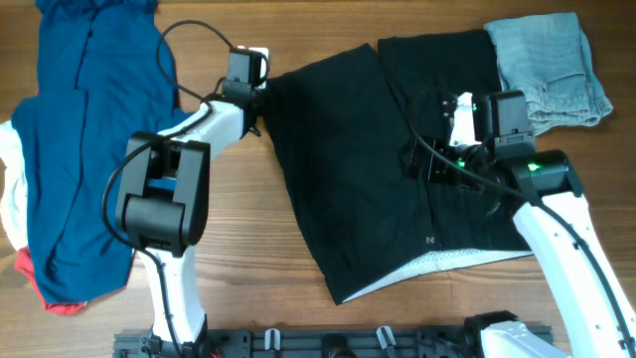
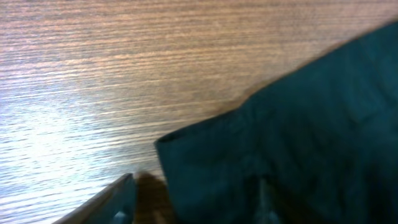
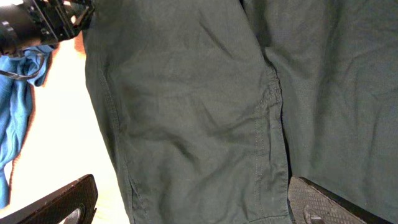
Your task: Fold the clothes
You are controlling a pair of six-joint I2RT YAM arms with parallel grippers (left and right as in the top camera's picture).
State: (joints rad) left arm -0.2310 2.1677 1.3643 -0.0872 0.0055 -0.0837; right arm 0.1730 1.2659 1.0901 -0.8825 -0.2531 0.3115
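- At the left edge of the black garment, your left gripper straddles a corner; whether it grips, I cannot tell.
- Your right gripper hangs agape; next, pinch and pull the corner out to the left.

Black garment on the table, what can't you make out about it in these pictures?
- Overhead: the right arm covers the right side of the black garment.
- Overhead: its small white tag is too small to read.
- Left wrist: blurred, fingers cut off by the bottom edge; whether the left end effector grips the corner is unclear.
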